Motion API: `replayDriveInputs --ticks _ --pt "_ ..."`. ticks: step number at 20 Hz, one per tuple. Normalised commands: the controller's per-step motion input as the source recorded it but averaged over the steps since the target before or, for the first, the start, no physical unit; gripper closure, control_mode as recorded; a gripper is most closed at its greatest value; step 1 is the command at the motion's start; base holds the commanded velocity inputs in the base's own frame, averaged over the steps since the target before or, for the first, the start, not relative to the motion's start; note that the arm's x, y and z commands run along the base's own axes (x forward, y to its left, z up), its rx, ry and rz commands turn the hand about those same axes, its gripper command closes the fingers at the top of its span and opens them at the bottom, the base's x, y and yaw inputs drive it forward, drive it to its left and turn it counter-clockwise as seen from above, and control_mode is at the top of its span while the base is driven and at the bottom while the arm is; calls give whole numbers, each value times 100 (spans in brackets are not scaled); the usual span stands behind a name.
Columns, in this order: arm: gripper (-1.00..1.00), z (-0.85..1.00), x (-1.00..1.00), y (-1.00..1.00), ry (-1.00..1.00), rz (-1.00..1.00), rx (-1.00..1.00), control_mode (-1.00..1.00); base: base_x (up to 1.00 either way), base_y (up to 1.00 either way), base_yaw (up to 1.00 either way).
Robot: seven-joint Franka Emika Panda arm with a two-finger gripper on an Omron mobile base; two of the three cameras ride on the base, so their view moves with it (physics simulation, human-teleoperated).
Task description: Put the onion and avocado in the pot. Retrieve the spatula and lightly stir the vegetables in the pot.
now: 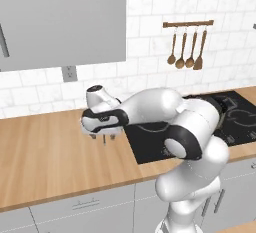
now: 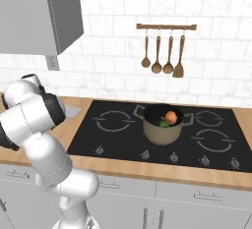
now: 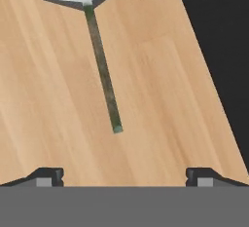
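Gripper hovered wide open and empty over the tabletop | spatula lay flat just ahead, handle end nearest, blade farthest | onion sat in pot

Wood, metal and glossy black glass

The counter is pale matt wood with a fine straight grain. The spatula has a flat, smooth light-grey metal blade and a thin, dull, mottled dark-green handle. The cooktop is smooth black with a slight sheen. The pot looks matt tan outside, dark inside. The wall tiles are glossy white, and the hanging spoons are brown wood.
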Motion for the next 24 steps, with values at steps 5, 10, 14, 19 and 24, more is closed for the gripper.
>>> replayDriveInputs --ticks 5,10,14,19,24 --pt "-100 -51 15 3 -9 -2 7 -100 0 0 0" --pt "-100 -33 5 0 -8 0 5 -100 0 0 0" --pt "-100 -27 1 -11 -10 0 7 -100 0 0 0" --pt "-100 -19 32 -6 -6 0 4 -100 0 0 0" --pt "-100 -12 37 1 -3 0 0 -100 0 0 0"
